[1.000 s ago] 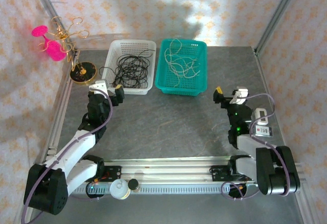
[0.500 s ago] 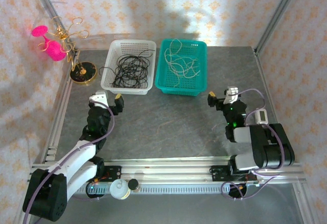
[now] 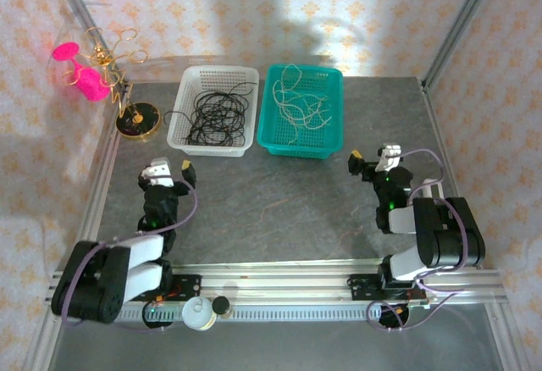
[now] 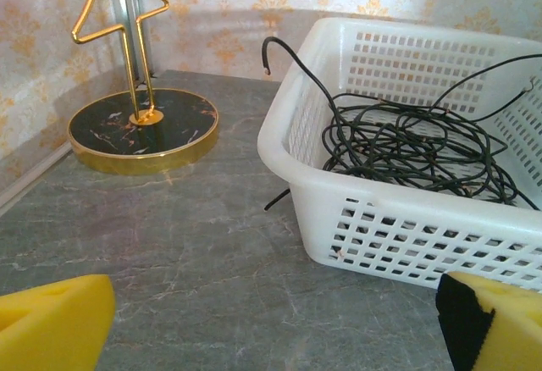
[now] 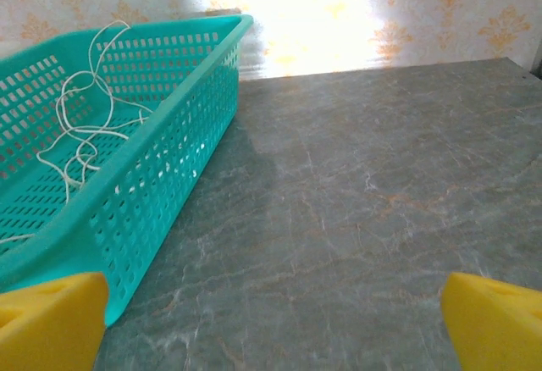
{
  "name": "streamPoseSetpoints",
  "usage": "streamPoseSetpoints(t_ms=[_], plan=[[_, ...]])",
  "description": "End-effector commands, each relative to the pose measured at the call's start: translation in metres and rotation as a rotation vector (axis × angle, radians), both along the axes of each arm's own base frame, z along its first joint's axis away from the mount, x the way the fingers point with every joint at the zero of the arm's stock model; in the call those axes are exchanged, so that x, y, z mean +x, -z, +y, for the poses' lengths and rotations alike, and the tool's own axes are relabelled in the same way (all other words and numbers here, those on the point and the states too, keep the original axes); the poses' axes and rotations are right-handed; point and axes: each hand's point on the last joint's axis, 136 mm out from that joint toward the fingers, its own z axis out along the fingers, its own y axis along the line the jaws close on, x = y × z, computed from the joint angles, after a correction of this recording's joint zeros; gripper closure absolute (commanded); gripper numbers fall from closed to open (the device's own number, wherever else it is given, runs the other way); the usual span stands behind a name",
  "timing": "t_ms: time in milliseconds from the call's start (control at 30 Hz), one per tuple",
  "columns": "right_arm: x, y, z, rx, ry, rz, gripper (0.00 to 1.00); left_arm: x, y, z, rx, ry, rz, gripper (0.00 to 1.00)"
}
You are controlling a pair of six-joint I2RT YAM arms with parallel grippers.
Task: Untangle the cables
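Left claw (image 3: pixel 169 171) and right claw (image 3: pixel 373 160) both stand released, jaws fully spread and holding nothing. In each wrist view the yellow pads (image 4: pixel 52 320) sit at the lower corners of the frame with bare desk (image 3: pixel 279 206) between them. Over the last second both arms have folded back toward their bases at the near edge of the desk. The left claw has withdrawn from just beside the white basket (image 3: pixel 217 71) and now sits a short way in front of it. The right arm has drawn its elbow in, leaving its claw near the teal basket (image 3: pixel 301 148) but clear of it. Empty claws in retreat, with each cable lying in a basket of its own, indicate that the separation is most likely complete and the arms are returning to rest. The black cable (image 3: pixel 216 115) lies in the white basket as a loose, flat coil of many overlapping loops. The whitish cable (image 3: pixel 298 104) lies in the teal basket as a thinner, sparser scatter of curls. The two do not touch. One free end (image 4: pixel 268 49) of the black cable arches up over the left rim of the white basket, and a short piece shows on the desk just outside that wall.
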Motion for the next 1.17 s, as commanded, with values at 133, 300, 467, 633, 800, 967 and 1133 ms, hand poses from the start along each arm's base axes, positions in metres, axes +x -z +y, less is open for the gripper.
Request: streamPoseSetpoints(t_ms=[133, 300, 467, 633, 800, 967, 1133], plan=[[0.004, -0.012, 0.000, 0.000, 0.008, -0.058, 0.00, 0.034, -0.033, -0.006, 0.054, 0.063, -0.128, 0.01], [0.008, -0.008, -0.004, 0.031, -0.010, -0.045, 0.00, 0.036, -0.023, -0.006, 0.057, 0.080, -0.163, 0.01], [0.009, -0.008, -0.019, 0.055, 0.079, -0.042, 0.00, 0.050, -0.013, 0.007, 0.028, 0.009, -0.089, 0.00], [0.011, -0.007, -0.025, 0.040, 0.151, -0.038, 0.00, 0.052, -0.010, 0.010, 0.005, 0.017, -0.071, 0.00], [0.010, -0.006, -0.025, 0.041, 0.152, -0.035, 0.01, 0.052, -0.010, 0.010, 0.006, 0.017, -0.073, 0.00], [0.014, -0.003, -0.026, 0.047, 0.153, -0.019, 0.00, 0.052, -0.011, 0.010, 0.008, 0.016, -0.077, 0.00], [0.012, -0.006, -0.026, 0.049, 0.153, -0.031, 0.01, 0.051, -0.010, 0.010, 0.008, 0.016, -0.074, 0.00]])
